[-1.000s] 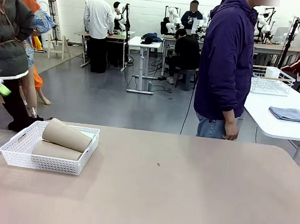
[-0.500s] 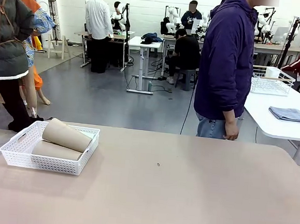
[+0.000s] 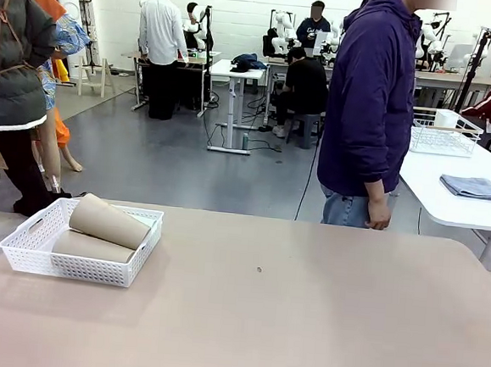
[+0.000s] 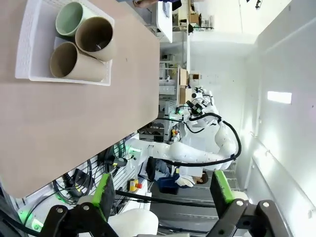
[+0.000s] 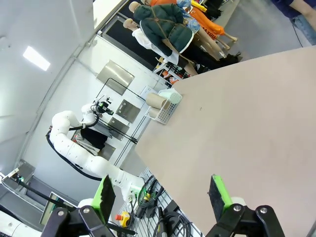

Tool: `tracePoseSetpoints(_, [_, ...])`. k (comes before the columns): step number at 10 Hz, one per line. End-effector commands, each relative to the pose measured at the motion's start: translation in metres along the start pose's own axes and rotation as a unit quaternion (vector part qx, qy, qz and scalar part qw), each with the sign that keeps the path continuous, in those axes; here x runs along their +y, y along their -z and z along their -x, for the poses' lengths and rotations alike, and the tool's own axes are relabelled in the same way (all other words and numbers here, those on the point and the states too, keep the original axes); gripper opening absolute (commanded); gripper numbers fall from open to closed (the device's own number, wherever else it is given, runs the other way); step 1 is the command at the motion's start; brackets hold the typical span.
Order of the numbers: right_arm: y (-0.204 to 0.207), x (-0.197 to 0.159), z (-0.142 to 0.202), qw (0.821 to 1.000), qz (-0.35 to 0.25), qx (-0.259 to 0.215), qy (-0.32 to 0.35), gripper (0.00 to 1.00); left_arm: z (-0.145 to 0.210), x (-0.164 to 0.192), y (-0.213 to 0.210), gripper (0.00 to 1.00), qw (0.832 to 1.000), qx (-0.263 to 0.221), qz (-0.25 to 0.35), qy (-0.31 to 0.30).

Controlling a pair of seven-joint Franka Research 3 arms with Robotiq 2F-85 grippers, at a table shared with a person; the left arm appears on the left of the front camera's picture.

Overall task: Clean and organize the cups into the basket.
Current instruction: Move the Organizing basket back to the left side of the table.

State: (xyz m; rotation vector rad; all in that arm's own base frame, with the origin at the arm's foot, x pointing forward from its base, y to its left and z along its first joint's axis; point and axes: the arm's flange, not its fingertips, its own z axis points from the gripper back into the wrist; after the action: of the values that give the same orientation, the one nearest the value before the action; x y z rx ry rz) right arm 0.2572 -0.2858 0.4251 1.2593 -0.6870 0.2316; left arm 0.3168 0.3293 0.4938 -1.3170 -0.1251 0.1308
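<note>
Both arms are pulled well back and up, nowhere close to the goods. Nearest the lens in the left wrist view, the left end effector (image 4: 164, 193) sits along the bottom edge with its green pads spread wide and nothing between them. Same story for the right end effector (image 5: 161, 198): jaws wide, empty, bottom of its frame.

Further out, the basket (image 3: 18, 261) sits at the lower left of the front view, on the left side of the table (image 3: 302, 324). The cups (image 3: 106, 221) are already lying on their sides in it, long axes running along the basket. From the left wrist view you look down their mouths at the upper left: two brown cups (image 4: 94, 37) and a mint green cup (image 4: 69, 18), bunched touching each other.

So the basket lies toward the left arm's side; in the right wrist view it's a small thing far across the table. If anything needs nudging, I'd guess the left arm is the nearer one. Looks basically done to me.

Beyond the far edge, a person (image 3: 371, 100) stands, hands down.
</note>
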Motion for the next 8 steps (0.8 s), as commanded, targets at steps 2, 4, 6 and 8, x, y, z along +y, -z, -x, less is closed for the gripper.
tracePoseSetpoints(2, [0.001,0.001,0.003,1.000,0.005,0.003,0.000,1.00,0.000,0.000,0.000,1.00,1.000,0.000,0.000,0.000])
tracePoseSetpoints(4, [0.001,0.001,0.003,1.000,0.005,0.003,0.000,1.00,0.000,0.000,0.000,1.00,1.000,0.000,0.000,0.000])
tracePoseSetpoints(6, [0.001,0.001,0.003,1.000,0.005,0.003,0.000,1.00,0.000,0.000,0.000,1.00,1.000,0.000,0.000,0.000])
tracePoseSetpoints(8, [0.001,0.001,0.003,1.000,0.005,0.003,0.000,1.00,0.000,0.000,0.000,1.00,1.000,0.000,0.000,0.000])
